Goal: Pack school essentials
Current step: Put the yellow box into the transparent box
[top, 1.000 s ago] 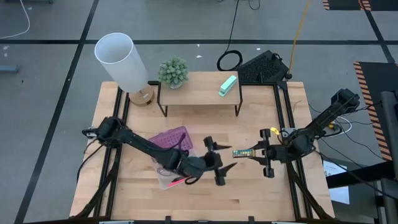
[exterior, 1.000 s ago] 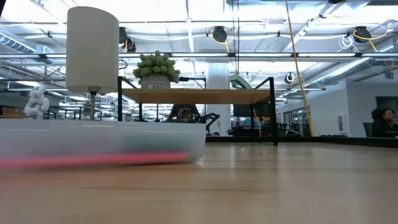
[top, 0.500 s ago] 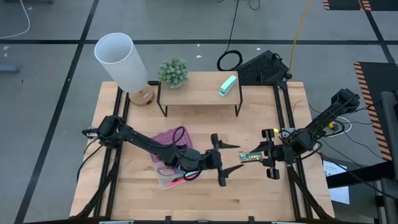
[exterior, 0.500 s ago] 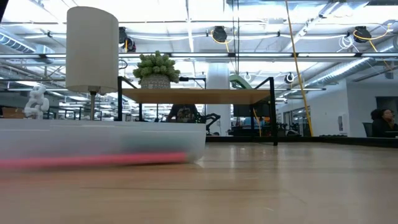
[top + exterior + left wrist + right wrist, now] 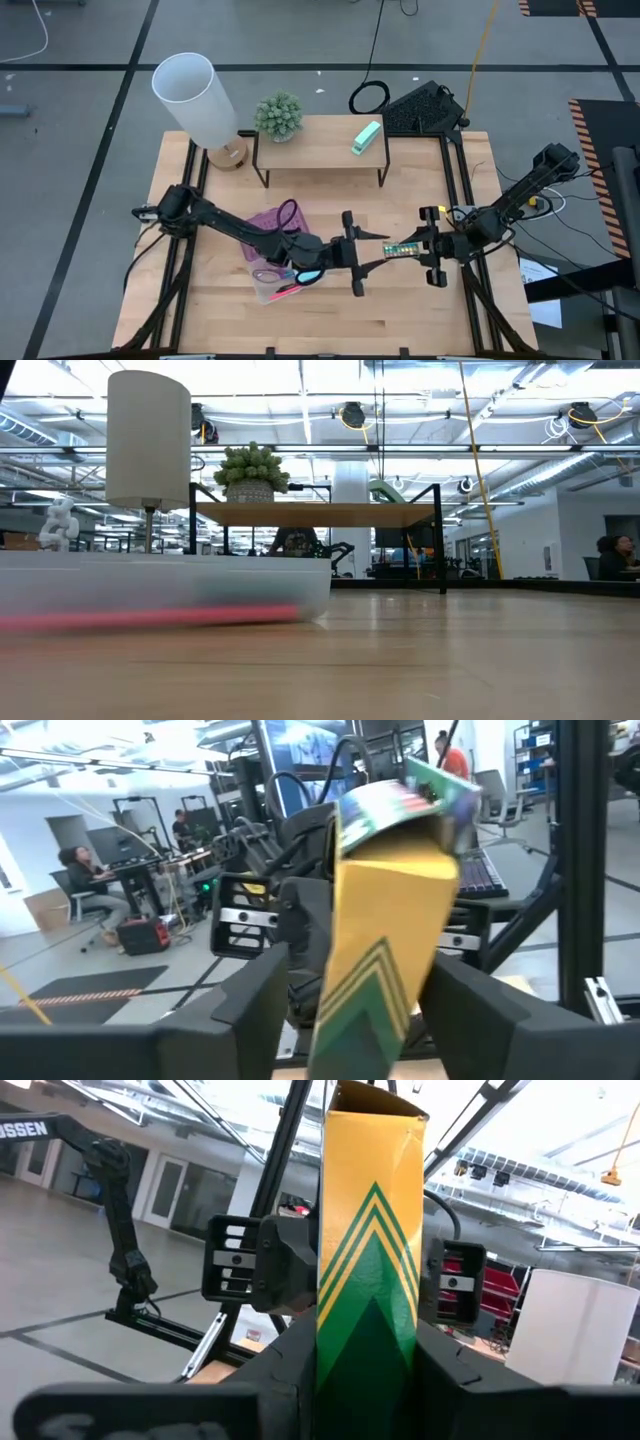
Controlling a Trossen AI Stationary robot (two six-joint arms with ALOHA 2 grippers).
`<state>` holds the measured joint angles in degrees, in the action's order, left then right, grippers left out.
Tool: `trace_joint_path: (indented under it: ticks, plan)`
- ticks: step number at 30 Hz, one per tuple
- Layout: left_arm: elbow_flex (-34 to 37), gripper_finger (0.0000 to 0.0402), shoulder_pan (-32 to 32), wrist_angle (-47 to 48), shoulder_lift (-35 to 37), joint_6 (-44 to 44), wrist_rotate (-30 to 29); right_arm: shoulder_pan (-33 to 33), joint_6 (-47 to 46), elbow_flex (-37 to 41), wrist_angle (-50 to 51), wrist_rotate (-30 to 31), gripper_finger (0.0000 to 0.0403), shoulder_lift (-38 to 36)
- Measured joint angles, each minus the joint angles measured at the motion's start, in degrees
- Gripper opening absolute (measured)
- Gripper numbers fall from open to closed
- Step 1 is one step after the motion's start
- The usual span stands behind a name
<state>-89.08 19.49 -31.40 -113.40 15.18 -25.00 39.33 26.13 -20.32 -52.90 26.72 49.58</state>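
The yellow-green crayon box point(image 5: 400, 248) hangs above the table's right middle, held by my right gripper point(image 5: 420, 247). My left gripper point(image 5: 378, 251) is open, and its fingers stand on either side of the box's free side edge point(image 5: 400, 800). To the left, the clear case point(image 5: 272, 283) rests on the table. It holds a pink pencil point(image 5: 285, 290), purple scissor handles point(image 5: 266, 275) and something blue point(image 5: 310, 275). Its purple lid point(image 5: 268, 222) lies beside it. In the low view the case point(image 5: 160, 590) shows, but neither gripper does. My right gripper pinches the crayon box between its two fingers at the green end point(image 5: 368, 1340), one finger point(image 5: 285, 1370) on each side. The fingers come level from the table's right and lie along the box. The box sticks out toward the left arm, clear of the table.
A lamp with a white shade point(image 5: 192, 95) stands at the far left. A small raised shelf point(image 5: 320, 148) at the far middle carries a potted plant point(image 5: 278, 115) and a mint-green block point(image 5: 366, 137). A black keyboard point(image 5: 425, 108) lies at the far right. Bare wood shows along the near edge.
My left gripper has moved toward the table's right edge, away from the clear case, and its open fingers now flank the crayon box's free side edge. My right gripper has risen slightly with the box, still clear of the table.
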Motion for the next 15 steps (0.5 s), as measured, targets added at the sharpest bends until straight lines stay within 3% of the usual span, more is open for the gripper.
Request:
trace_joint_path:
  ticks: [15]
  plan:
    - [0.00, 0.0145, 0.01, 1.70, 0.00, 1.05, 0.14, 0.00, -0.13, 0.00, 0.02, 0.00, 0.0096, 0.00]
